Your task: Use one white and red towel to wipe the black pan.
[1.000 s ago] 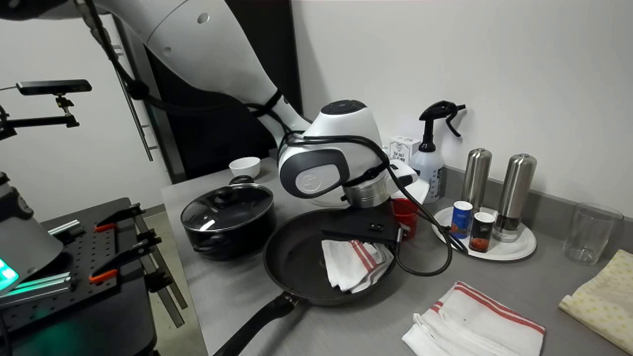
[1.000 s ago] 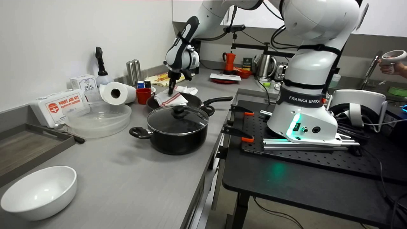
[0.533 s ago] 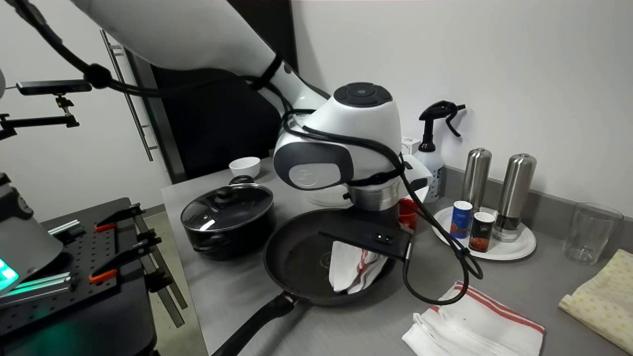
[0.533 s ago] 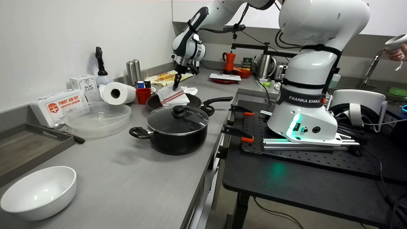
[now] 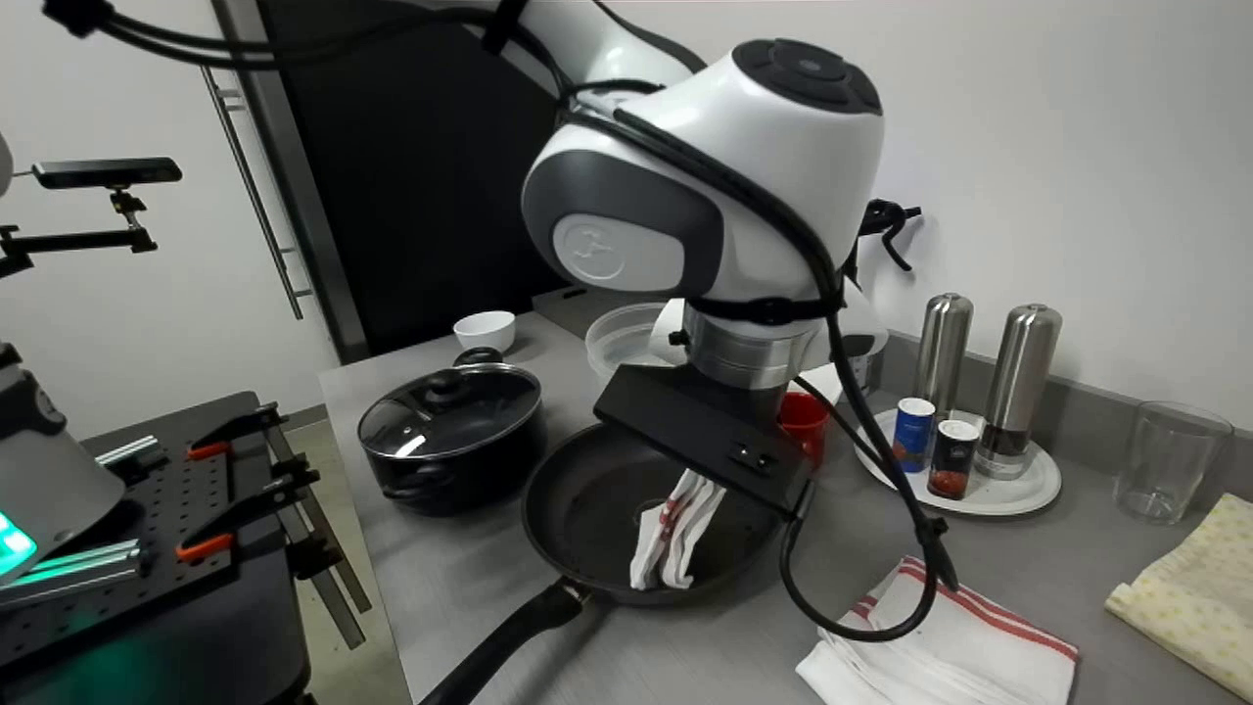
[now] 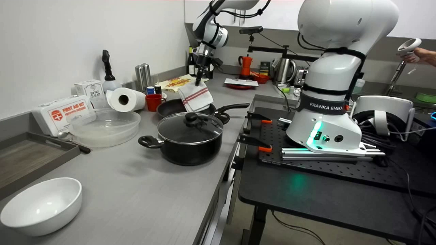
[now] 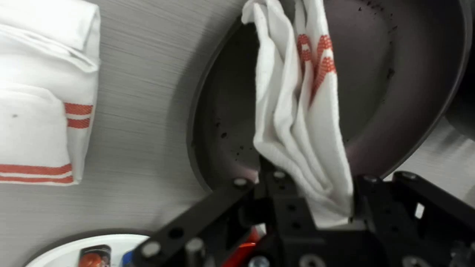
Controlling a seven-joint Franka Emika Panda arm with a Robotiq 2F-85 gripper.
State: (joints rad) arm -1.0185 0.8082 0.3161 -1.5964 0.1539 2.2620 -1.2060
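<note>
The black pan stands on the counter with its long handle toward the front in an exterior view; it also shows behind the pot in an exterior view. My gripper is shut on a folded white and red towel, which hangs from the fingers over the pan. The held towel shows in both exterior views. I cannot tell whether its lower end touches the pan. Dark specks lie on the pan's inside. A second, similar towel lies folded on the counter beside the pan.
A lidded black pot stands close beside the pan. A red mug and a white plate with shakers and grinders stand near the wall. A clear cup and a beige cloth are further along.
My gripper has risen and shifted toward the pan's handle side. The held towel, earlier spread low in the pan, has lifted with it and now hangs narrower in an exterior view.
</note>
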